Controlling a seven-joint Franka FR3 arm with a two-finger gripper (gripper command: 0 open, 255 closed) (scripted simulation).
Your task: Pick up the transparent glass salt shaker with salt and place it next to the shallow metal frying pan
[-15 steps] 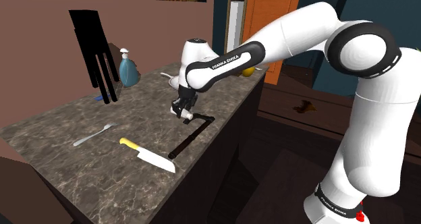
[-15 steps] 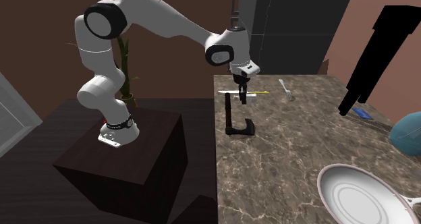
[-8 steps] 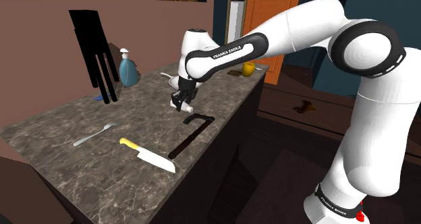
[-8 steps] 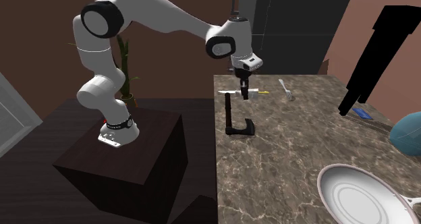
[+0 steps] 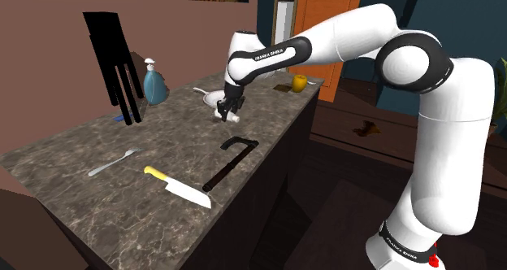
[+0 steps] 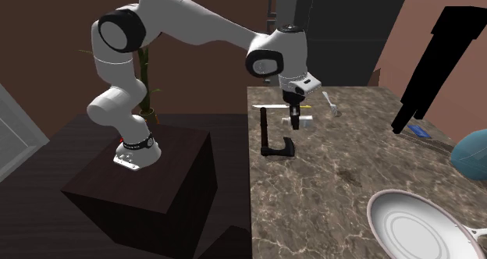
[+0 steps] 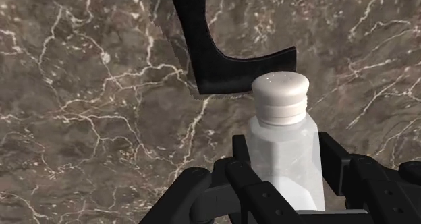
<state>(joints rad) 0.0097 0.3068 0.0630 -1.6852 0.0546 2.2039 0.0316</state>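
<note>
1. Fingers (image 7: 239, 163) clasp the salt shaker (image 7: 283, 148) from both sides; we see its white cap pointing toward a black L-shaped tool (image 7: 206, 47).
2. From the shoulder, our gripper (image 5: 221, 115) holds it above the marble counter (image 5: 97, 158).
3. In the second exterior view, the white frying pan (image 6: 414, 226) lies well apart from it.

The worktop (image 7: 81, 121) is dark, white-veined marble; the salt shaker (image 7: 282, 155) has a clear glassy body, matt white cap.
</note>
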